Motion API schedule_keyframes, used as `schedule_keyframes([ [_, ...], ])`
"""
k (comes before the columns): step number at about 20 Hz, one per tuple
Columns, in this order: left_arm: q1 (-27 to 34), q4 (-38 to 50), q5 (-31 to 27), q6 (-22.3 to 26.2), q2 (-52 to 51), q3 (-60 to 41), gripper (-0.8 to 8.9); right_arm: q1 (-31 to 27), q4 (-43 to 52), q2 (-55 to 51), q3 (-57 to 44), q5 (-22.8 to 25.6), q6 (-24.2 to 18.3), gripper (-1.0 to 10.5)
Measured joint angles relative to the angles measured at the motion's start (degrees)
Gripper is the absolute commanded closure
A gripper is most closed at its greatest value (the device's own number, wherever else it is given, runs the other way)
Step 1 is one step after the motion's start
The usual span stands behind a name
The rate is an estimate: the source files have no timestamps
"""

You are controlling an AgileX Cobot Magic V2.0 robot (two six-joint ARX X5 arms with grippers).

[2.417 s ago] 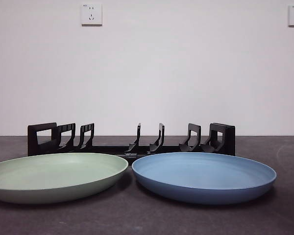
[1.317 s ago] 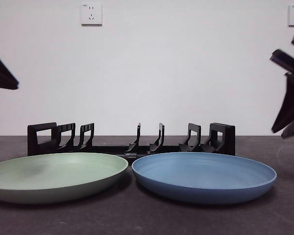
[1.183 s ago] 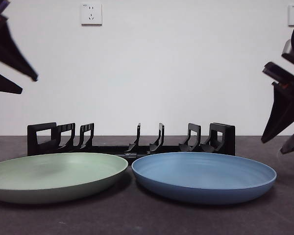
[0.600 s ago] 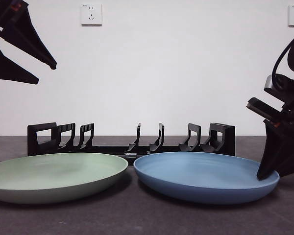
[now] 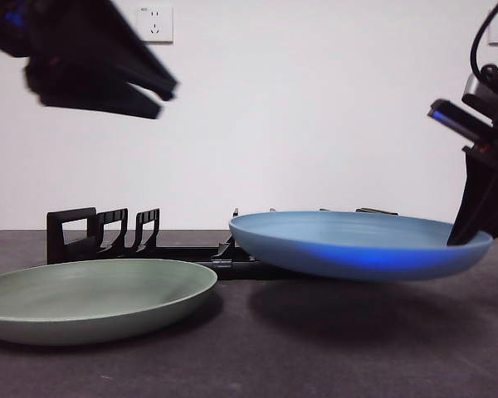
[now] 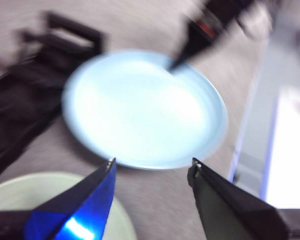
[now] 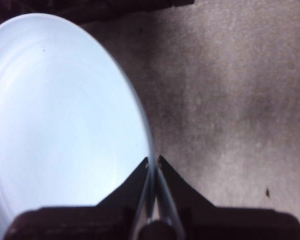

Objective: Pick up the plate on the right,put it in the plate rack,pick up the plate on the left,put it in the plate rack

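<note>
**Blue plate up by its rim, rack next**

My right gripper (image 7: 153,165) has its two jaws pinched tight on the right-hand rim of the blue plate (image 5: 357,242), one jaw above the lip and one below. The plate hangs clear of the table (image 5: 257,356), nearly level, with its shadow on the dark surface beneath it. The plate rack (image 5: 100,236) runs along the far side behind both plates; the lifted plate hides its right half in the front view. The green plate (image 5: 91,294) lies flat on the left, untouched.

My left gripper (image 6: 152,167) hovers high over the left side, jaws half open and holding nothing; its view is blurred, but the blue plate sits ahead of it.

To do this step well, I judge I need to keep the pinch firm, since a single grip on one edge lets the far side sag or swing. I should carry the plate back toward the rack slowly, tip it upright only once it is over a pair of dividers, then lower the edge between them. My left arm should grip the plate's left rim to help carry it.
</note>
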Motion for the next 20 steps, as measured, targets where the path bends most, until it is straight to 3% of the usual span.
schedule_keyframes([
  [4,-16.4,-2.7,-14.6,6.8,0.1,0.0,5.63,1.3,-3.0,0.0,2.2,-2.0,-0.9,9.6],
  [7,-22.6,-2.3,-22.1,11.4,1.6,0.0,5.64,3.2,-3.1,0.0,2.4,-2.7,-1.1,9.6],
  [18,-23.7,1.1,-24.6,21.0,13.6,0.0,5.68,4.6,-4.6,0.0,2.4,-2.8,-1.6,9.6],
  [20,-23.7,3.2,-25.5,21.7,14.2,0.0,7.03,4.6,-4.6,0.0,2.4,-4.2,-1.6,9.6],
])
